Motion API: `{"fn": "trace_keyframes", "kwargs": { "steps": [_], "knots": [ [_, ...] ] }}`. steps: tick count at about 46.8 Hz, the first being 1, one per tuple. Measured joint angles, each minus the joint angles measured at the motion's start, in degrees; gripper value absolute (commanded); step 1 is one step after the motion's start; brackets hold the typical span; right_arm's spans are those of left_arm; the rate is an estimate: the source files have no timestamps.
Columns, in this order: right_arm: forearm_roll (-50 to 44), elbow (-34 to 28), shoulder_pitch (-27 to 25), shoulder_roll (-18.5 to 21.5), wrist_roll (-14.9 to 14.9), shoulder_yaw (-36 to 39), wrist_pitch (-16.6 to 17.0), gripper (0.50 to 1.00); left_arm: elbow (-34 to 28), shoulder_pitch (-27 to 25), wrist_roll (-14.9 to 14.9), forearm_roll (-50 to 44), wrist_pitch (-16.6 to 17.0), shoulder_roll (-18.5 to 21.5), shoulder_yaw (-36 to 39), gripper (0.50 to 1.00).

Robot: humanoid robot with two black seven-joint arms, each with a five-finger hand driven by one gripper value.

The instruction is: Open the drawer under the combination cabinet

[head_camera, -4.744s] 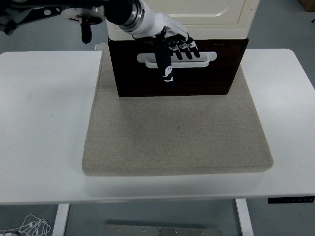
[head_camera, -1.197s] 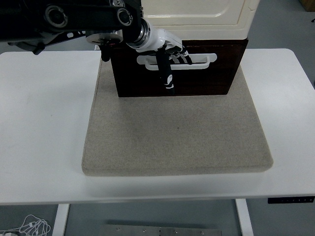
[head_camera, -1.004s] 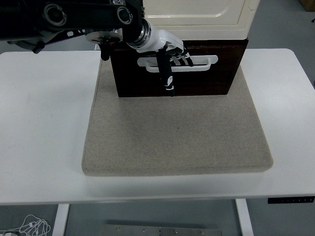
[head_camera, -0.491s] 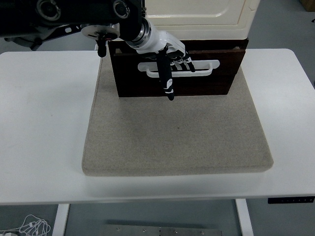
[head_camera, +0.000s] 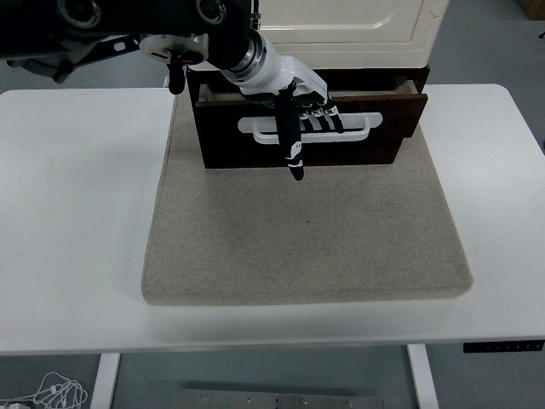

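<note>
Dark brown wood makes the drawer [head_camera: 311,119], which sits at the bottom of the combination cabinet [head_camera: 341,25], on the far side of the white table [head_camera: 77,213]. The drawer is open a little. Its front sticks out toward the near side, and a thin gap shows along its top edge, where you can see the lighter wooden sides. The part of the cabinet above it is cream coloured.

A white handle [head_camera: 358,125] runs across the drawer front. The left hand [head_camera: 294,94] comes in from the far left on a black arm. Its white and black fingers [head_camera: 322,117] are hooked down over the handle but stay straight, so the hand is not gripping the handle. The thumb [head_camera: 291,145] is long and black and points straight toward the near side, lying down over the drawer front.

The cabinet stands on the far edge of a grey felt mat [head_camera: 306,239]. The mat lies flat in the middle of the table.
</note>
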Motion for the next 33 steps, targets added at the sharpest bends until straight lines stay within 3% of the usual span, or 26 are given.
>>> {"fn": "trace_keyframes", "kwargs": {
  "steps": [33],
  "knots": [
    [0.0, 0.0, 0.0, 0.0, 0.0, 0.0, 0.0, 0.926, -1.64, -1.11, 0.09, 0.0, -3.59, 0.8, -0.66, 1.0]
  ]
}}
